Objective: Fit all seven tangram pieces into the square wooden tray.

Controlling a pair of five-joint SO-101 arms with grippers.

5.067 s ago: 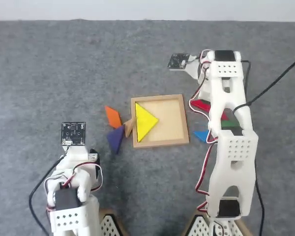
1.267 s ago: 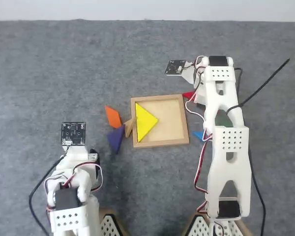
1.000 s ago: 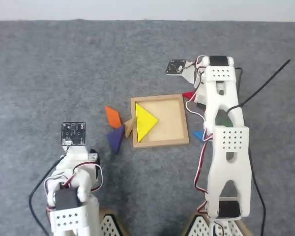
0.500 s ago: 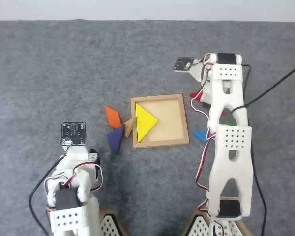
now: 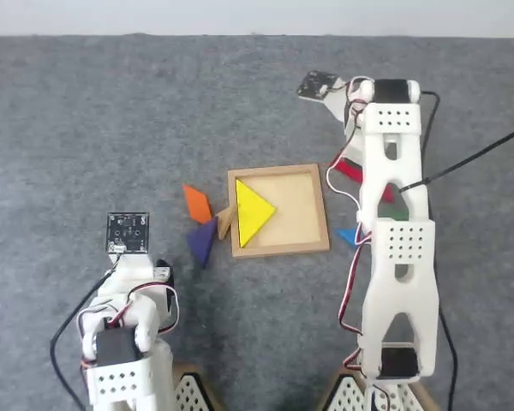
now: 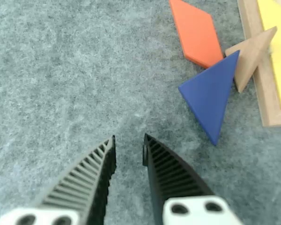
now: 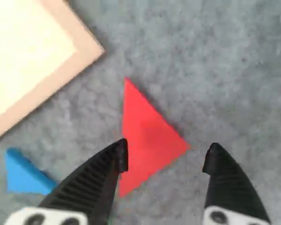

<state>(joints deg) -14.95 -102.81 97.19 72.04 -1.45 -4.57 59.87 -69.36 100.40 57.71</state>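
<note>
The square wooden tray [image 5: 322, 205] lies mid-table with a yellow triangle [image 5: 253, 211] in its left part. An orange parallelogram [image 5: 197, 203], a dark blue triangle [image 5: 202, 241] and a plain wooden triangle [image 5: 224, 221] lie just left of the tray. To its right are a red triangle [image 5: 353, 171], a green piece [image 5: 397, 213] and a light blue piece [image 5: 349, 235], partly under the right arm [image 5: 387, 145]. My right gripper [image 7: 166, 150] is open and straddles the red triangle [image 7: 147, 136]. My left gripper [image 6: 129, 143] hovers over bare felt, its fingers a narrow gap apart, near the dark blue triangle [image 6: 213, 96].
Grey felt covers the whole table. The left arm [image 5: 127, 291] sits folded at the front left. A black cable [image 5: 480, 150] runs off to the right behind the right arm. The tray's corner [image 7: 86, 49] and the light blue piece [image 7: 21, 176] lie close to the right gripper.
The right arm's wrist has swung from the tray's far right corner toward the back of the table, and more of the red triangle shows. The left arm has not moved.
</note>
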